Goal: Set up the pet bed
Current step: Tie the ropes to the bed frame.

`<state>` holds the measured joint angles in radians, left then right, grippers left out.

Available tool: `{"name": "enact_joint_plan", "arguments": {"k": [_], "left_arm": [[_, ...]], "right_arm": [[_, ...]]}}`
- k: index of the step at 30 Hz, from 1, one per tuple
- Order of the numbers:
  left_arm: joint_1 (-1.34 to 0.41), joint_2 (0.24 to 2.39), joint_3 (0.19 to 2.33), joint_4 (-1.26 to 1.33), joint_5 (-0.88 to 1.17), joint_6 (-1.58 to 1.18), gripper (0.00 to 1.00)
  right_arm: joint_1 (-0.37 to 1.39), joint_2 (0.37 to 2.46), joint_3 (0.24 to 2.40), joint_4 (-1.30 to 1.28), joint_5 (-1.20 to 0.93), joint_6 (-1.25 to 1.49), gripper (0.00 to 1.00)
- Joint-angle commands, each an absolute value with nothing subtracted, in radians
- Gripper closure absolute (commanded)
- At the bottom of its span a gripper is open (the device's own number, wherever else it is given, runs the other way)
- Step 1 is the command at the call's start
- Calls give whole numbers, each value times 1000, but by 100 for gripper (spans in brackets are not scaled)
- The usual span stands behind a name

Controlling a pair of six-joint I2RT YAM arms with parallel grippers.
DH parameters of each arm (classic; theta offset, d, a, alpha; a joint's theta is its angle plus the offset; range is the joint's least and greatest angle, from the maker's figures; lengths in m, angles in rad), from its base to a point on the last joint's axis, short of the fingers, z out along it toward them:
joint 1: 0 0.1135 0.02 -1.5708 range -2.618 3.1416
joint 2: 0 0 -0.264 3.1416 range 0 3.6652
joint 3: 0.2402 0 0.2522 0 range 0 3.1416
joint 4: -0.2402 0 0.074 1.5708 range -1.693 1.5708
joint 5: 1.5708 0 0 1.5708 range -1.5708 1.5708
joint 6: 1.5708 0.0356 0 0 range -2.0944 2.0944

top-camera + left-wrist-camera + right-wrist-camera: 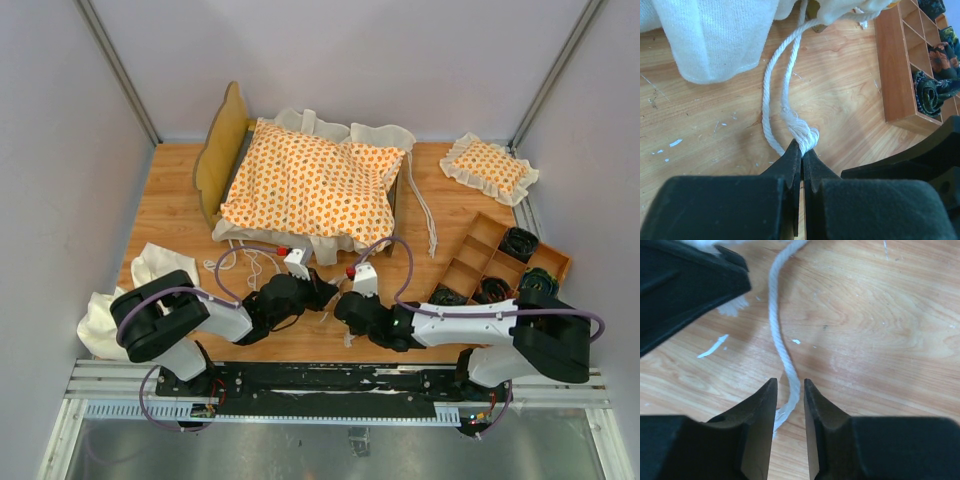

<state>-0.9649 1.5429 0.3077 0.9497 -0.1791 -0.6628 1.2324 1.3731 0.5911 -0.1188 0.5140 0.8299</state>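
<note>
The light-wood bed frame (222,150) with its scalloped headboard stands at the back left. The large orange-patterned cushion (310,185) with a cream ruffle lies on it. A white tie string (774,75) runs from the cushion's ruffle (715,45) down onto the table. My left gripper (802,148) is shut on the string's knotted end (807,135), low over the table, in front of the bed (322,290). My right gripper (790,382) (345,303) is open, fingers either side of another stretch of string (780,335), right beside the left gripper.
A small square orange pillow (490,167) lies at the back right. A wooden divided tray (470,262) holding dark rolled items sits at the right. Plain cream cloth (115,305) lies at the left front. More tie strings (425,215) hang off the cushion's right side.
</note>
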Motion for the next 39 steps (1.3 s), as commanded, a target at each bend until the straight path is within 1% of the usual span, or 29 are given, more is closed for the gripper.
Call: {"name": "enact_joint_plan", "arguments": {"k": [1, 10, 15, 16, 18, 20, 22, 23, 24, 29, 33, 37, 39], "left_arm": [[-959, 1548, 302, 991, -178, -665, 100], [-959, 1572, 295, 1028, -167, -680, 100], [-960, 1575, 295, 1026, -167, -684, 100], [-960, 1575, 295, 1027, -167, -684, 100], [-960, 1575, 293, 1030, -164, -683, 100], [-960, 1575, 289, 1039, -155, -673, 100], [-960, 1576, 290, 1040, -153, -662, 100], [-960, 1578, 291, 1040, -152, -657, 100], [-960, 1580, 290, 1040, -151, -657, 100], [-960, 1586, 290, 1039, -123, -657, 100], [-960, 1601, 291, 1040, -111, -663, 100], [-960, 1619, 299, 1040, -91, -666, 99], [-960, 1623, 300, 1040, -83, -665, 99]], "right_arm": [[1244, 1312, 577, -70, 484, 842, 68], [1247, 1380, 604, -100, 466, 857, 67], [1247, 1442, 585, -147, 581, 849, 68], [1246, 1450, 582, -171, 612, 852, 70], [1242, 1447, 573, -219, 658, 865, 77], [1230, 1417, 556, -250, 682, 879, 88], [1219, 1366, 535, -281, 724, 889, 96], [1210, 1336, 516, -288, 760, 886, 99], [1194, 1306, 497, -287, 776, 883, 100], [1042, 1156, 422, -246, 742, 804, 100], [1029, 1067, 426, -249, 739, 752, 99], [1029, 1029, 456, -280, 683, 754, 80], [1028, 1023, 464, -282, 666, 724, 73]]}}
